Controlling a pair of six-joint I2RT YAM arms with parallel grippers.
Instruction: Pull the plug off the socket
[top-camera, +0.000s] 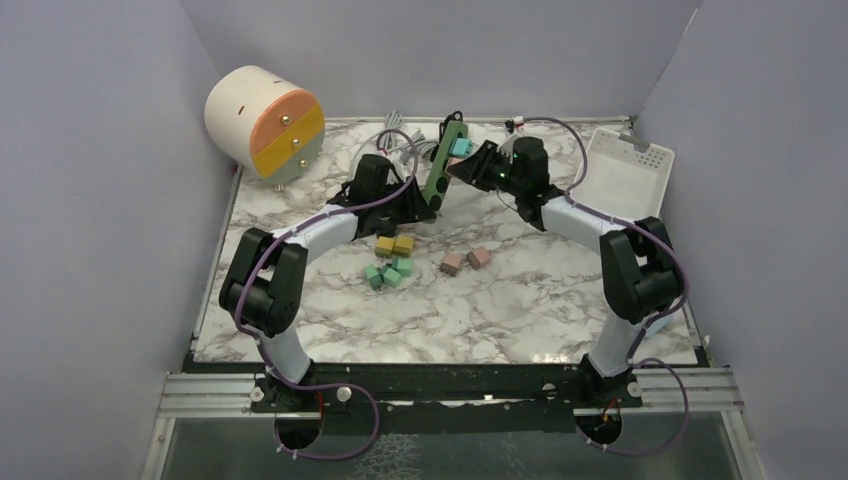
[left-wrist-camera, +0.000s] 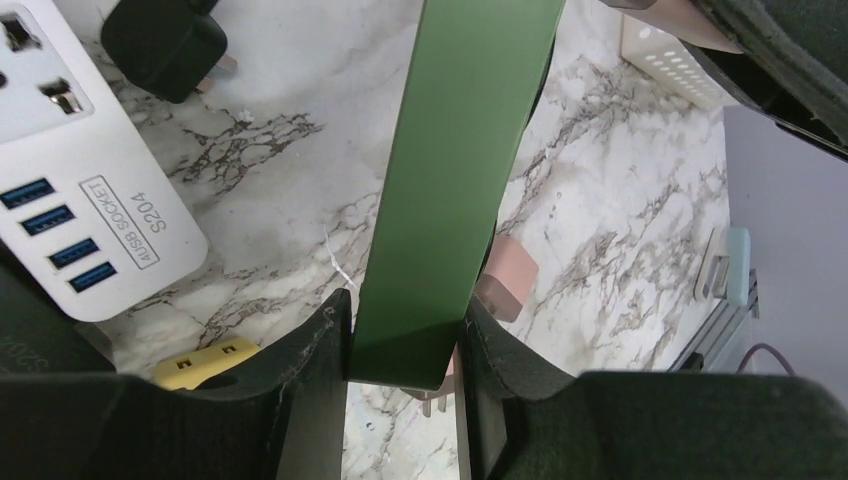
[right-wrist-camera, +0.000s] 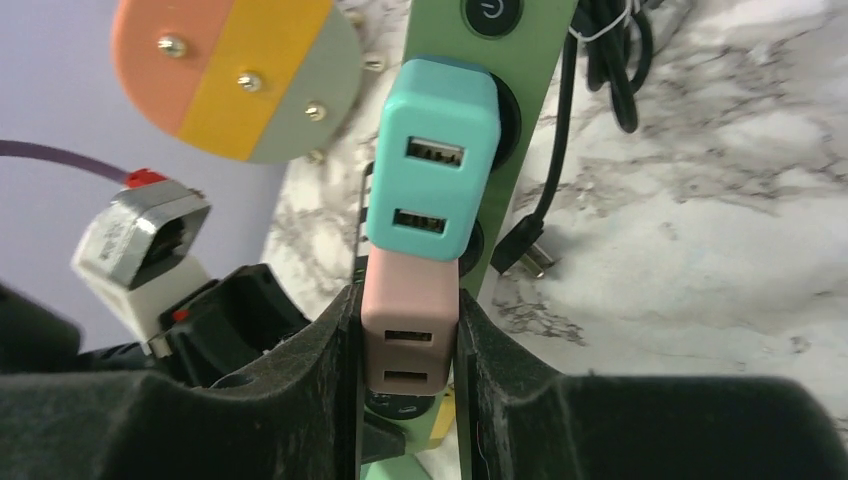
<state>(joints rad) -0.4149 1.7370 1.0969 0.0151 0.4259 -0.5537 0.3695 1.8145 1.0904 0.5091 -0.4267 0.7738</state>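
Note:
A green power strip is held tilted above the table. My left gripper is shut on its lower end; in the left wrist view the strip fills the gap between the fingers. A teal plug and a pink plug sit in the strip's sockets. My right gripper is shut on the pink plug, a finger against each side. In the top view the right gripper meets the strip beside the teal plug.
A white USB socket block and a black plug lie under the left wrist. Yellow, green and pink plugs lie mid-table. A cylinder stands back left. A white tray leans back right. Cables lie behind.

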